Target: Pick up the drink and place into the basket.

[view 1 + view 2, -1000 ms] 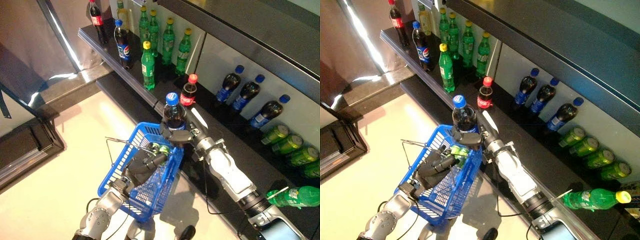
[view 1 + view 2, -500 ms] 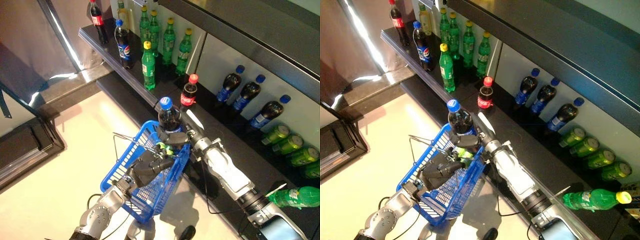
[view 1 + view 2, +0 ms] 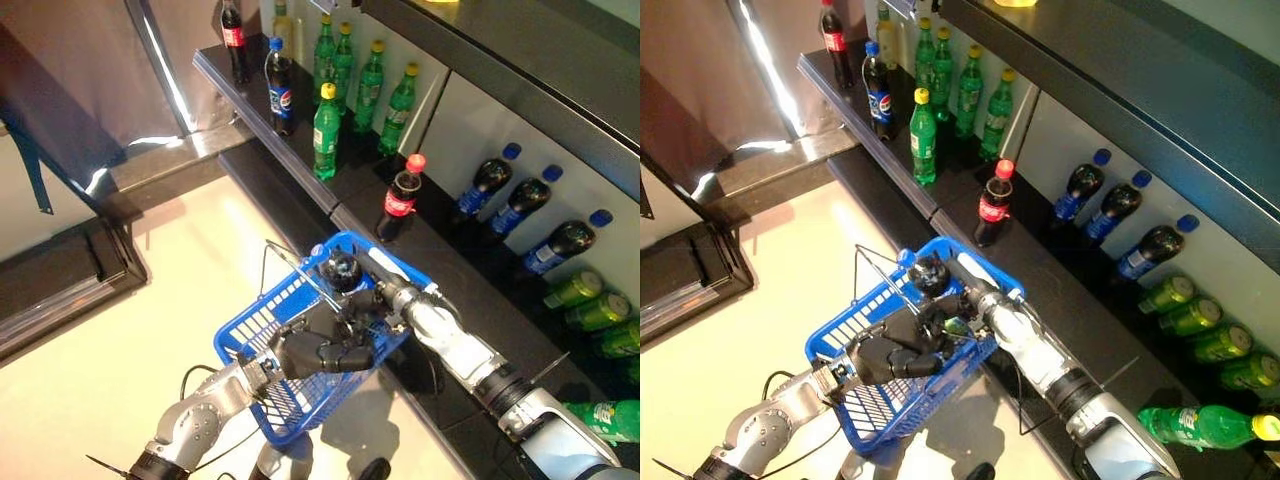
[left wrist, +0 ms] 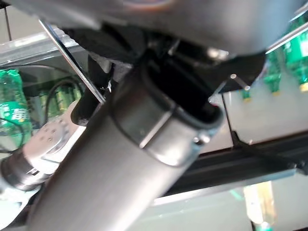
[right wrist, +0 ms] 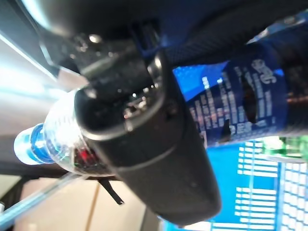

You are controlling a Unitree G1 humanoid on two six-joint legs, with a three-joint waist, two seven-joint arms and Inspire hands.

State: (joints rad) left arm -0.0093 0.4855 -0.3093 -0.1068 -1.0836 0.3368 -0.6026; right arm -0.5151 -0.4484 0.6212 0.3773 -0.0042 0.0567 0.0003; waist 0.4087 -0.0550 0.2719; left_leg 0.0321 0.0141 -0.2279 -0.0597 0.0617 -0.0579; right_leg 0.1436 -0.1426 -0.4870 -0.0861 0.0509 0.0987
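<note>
My right hand (image 3: pixel 377 300) is shut on a dark cola bottle (image 3: pixel 340 270) with a blue cap and blue label. The bottle stands inside the blue plastic basket (image 3: pixel 248 328), its cap about level with the far rim. In the right wrist view the thumb (image 5: pixel 144 134) wraps the bottle (image 5: pixel 250 101) over the blue mesh. My left hand (image 3: pixel 315 356) holds the basket up from below left, its fingers curled on the wire handle (image 4: pixel 72 62). A small green item (image 3: pixel 955 325) lies in the basket beside the bottle.
A dark shelf (image 3: pixel 300 165) runs diagonally just behind the basket. On it stand a red-capped cola bottle (image 3: pixel 402 195) and green bottles (image 3: pixel 326 135). Blue-capped dark bottles (image 3: pixel 490 185), green cans (image 3: pixel 590 300) and a green bottle (image 3: pixel 600 420) lie further right. Pale floor spreads to the left.
The right hand has brought the cola bottle down from above the rim into the basket. The camera has shifted, so the whole scene sits further right.
</note>
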